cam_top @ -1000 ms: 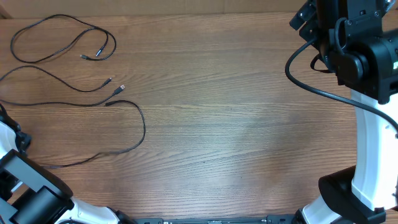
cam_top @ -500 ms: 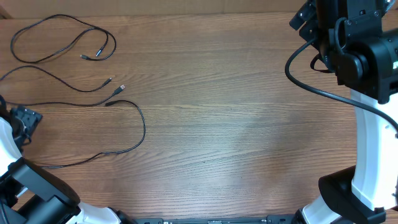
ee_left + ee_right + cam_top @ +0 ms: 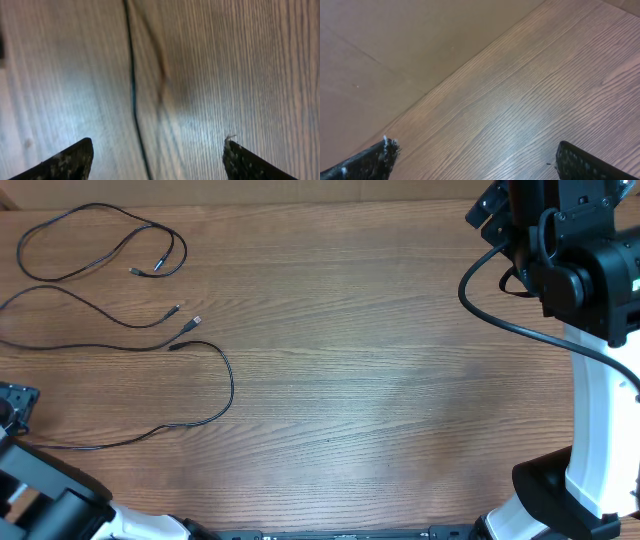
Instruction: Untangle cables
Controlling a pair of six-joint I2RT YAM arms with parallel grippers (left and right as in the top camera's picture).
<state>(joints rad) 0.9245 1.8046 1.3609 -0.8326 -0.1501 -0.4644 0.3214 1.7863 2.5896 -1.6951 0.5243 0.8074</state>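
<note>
Left gripper jaws wide apart, gripping nothing; one thin black cable runs across the table between them (wrist view, slightly blurred). Left arm sits low at the near left edge. Right gripper jaws also spread, empty, at far right. Three cables lie on the left, loosely looped, apart from one another.

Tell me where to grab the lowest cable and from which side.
Best take the lowest cable on its long straight run at far left, left hand coming straight down: there it lies flat and alone, crossing nothing, between the open fingers.
</note>
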